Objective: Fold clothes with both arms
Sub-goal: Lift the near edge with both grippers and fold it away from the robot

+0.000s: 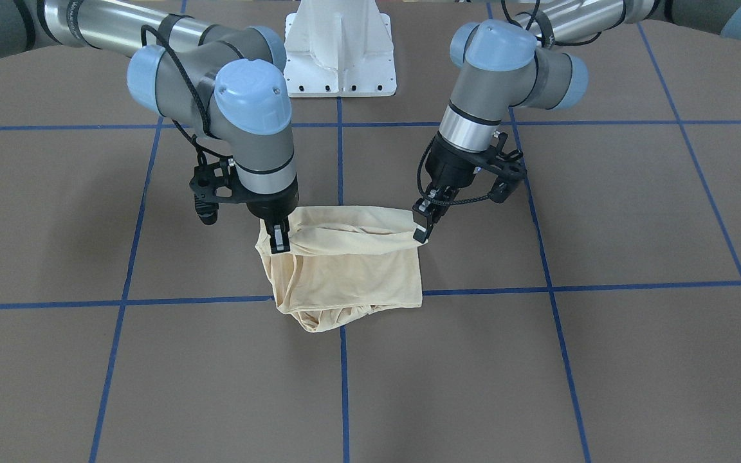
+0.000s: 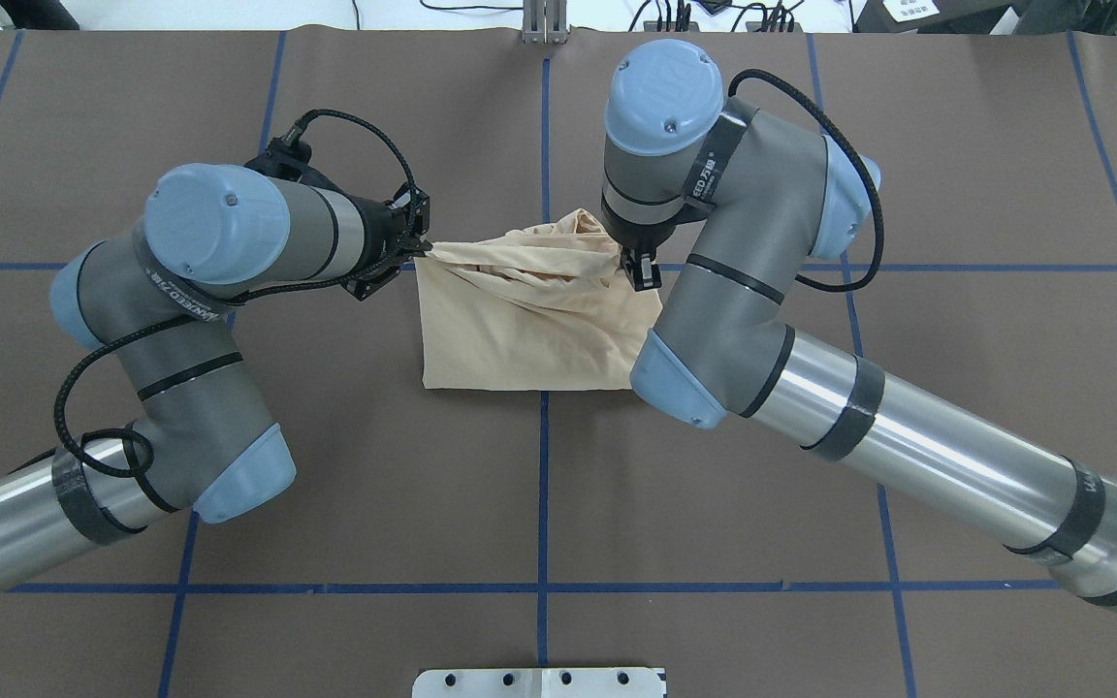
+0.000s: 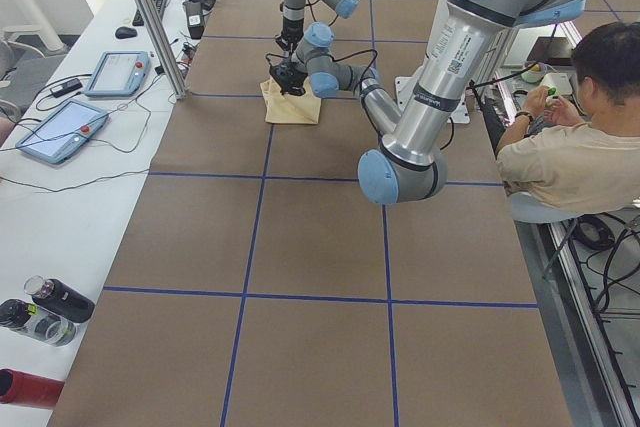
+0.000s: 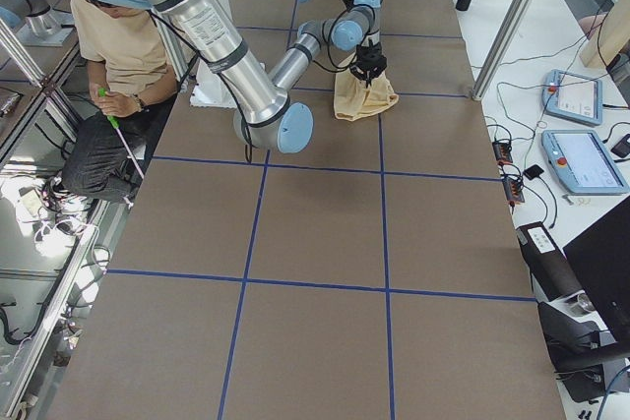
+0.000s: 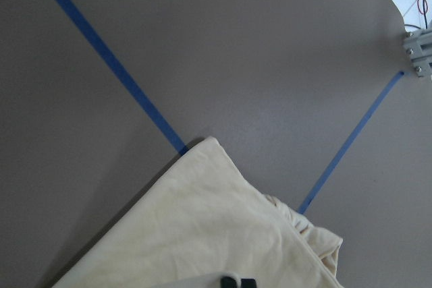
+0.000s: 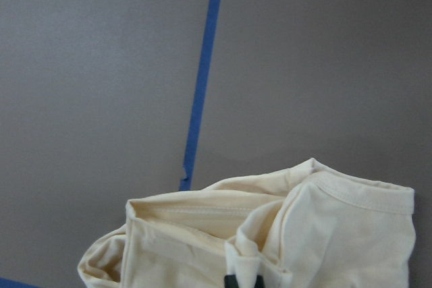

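Seen from overhead, the right arm point(image 2: 714, 291) hides part of the right edge of the T-shirt point(image 2: 520, 330). Each wrist view cuts its tool off at the bottom edge, left tool point(image 5: 239, 281) and right tool point(image 6: 243, 281) alike, leaving a dark sliver. In the side views both are too small to read; the shirt's chest face seems folded inward

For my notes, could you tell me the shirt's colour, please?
The shirt is pale cream-yellow; the front-facing view shows it best.
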Robot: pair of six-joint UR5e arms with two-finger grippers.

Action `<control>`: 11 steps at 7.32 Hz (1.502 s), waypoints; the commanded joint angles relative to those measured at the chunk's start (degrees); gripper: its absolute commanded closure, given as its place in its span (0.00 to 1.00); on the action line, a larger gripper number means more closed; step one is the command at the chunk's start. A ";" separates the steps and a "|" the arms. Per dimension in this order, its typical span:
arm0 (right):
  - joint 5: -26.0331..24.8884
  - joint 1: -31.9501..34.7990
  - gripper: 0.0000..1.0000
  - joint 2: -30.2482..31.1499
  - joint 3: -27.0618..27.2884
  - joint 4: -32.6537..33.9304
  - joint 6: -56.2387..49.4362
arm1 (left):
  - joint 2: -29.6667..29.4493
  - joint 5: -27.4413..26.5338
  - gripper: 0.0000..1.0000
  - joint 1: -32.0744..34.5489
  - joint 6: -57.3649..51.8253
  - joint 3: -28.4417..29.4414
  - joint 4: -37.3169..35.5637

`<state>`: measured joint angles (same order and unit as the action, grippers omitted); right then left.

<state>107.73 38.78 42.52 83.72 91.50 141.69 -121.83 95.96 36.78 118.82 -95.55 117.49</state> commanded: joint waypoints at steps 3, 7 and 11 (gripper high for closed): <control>1.69 1.57 1.00 -4.37 -13.31 -8.44 -5.97 | -4.37 -0.24 1.00 1.37 -0.17 14.14 10.54; 1.78 2.09 0.89 -5.52 -18.07 -13.02 -5.89 | -5.96 -0.60 0.95 1.37 -0.26 19.96 14.16; 1.52 6.73 0.01 -11.41 -26.58 -17.03 -7.56 | -6.31 -0.60 0.54 4.60 -3.05 22.16 16.63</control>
<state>109.26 43.08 31.98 59.07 77.14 135.01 -128.01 95.36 39.74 117.59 -73.57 133.91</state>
